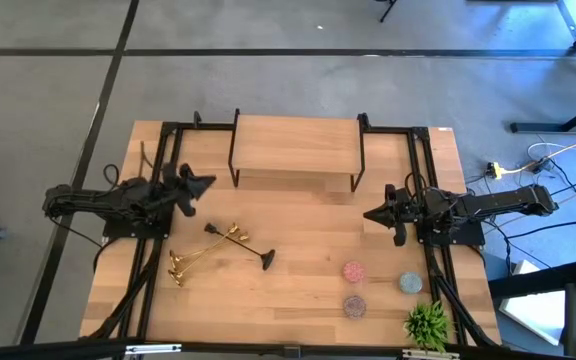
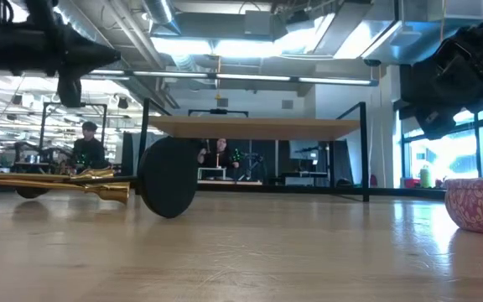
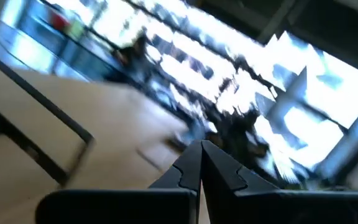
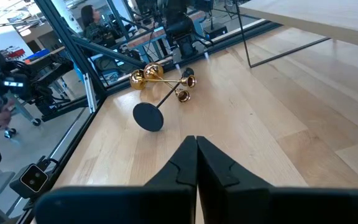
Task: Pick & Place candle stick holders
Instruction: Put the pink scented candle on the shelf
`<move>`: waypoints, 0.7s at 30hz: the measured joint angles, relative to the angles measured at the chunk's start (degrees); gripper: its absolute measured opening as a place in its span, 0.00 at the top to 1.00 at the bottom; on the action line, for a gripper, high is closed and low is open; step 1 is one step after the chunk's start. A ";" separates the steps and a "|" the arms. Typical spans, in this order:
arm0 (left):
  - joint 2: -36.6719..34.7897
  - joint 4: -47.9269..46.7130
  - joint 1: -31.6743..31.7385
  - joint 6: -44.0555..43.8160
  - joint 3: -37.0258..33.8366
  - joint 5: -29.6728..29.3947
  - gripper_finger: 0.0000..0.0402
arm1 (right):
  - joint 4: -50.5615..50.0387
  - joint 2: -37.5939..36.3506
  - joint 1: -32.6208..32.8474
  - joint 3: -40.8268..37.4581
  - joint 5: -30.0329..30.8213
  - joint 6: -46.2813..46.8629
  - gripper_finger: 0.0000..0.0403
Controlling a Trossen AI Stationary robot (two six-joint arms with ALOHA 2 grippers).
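Observation:
Three candle stick holders lie on their sides in a crossed heap on the table's left half. The black one (image 1: 240, 245) has its round base (image 4: 148, 117) toward the table's middle. The two gold ones (image 1: 200, 253) have their bases (image 1: 177, 268) toward the near left, and their stems (image 2: 74, 186) rest on the wood. My left gripper (image 1: 204, 183) is shut and hovers left of the shelf, on the far side of the heap. My right gripper (image 1: 368, 214) is shut too and hovers at the table's right, pointing at the heap (image 4: 166, 81). Neither holds anything.
A wooden shelf on black legs (image 1: 296, 145) stands at the far middle. Three small round bowls (image 1: 354, 271) (image 1: 410, 283) (image 1: 354, 305) and a green leafy plant (image 1: 426, 322) sit at the near right. Bare wood lies between the heap and the bowls.

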 joint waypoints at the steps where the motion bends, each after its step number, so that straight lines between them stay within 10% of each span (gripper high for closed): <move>1: -0.01 1.19 0.06 0.10 0.00 -1.49 0.99 | -0.01 0.00 0.02 -0.01 0.00 0.00 1.00; 15: 13.12 35.91 -0.03 18.65 0.21 21.77 0.99 | -0.01 0.02 0.02 0.00 0.02 0.00 1.00; 21: 25.80 39.71 -0.02 22.92 4.95 18.72 0.99 | -0.01 0.02 0.01 0.00 0.01 0.00 1.00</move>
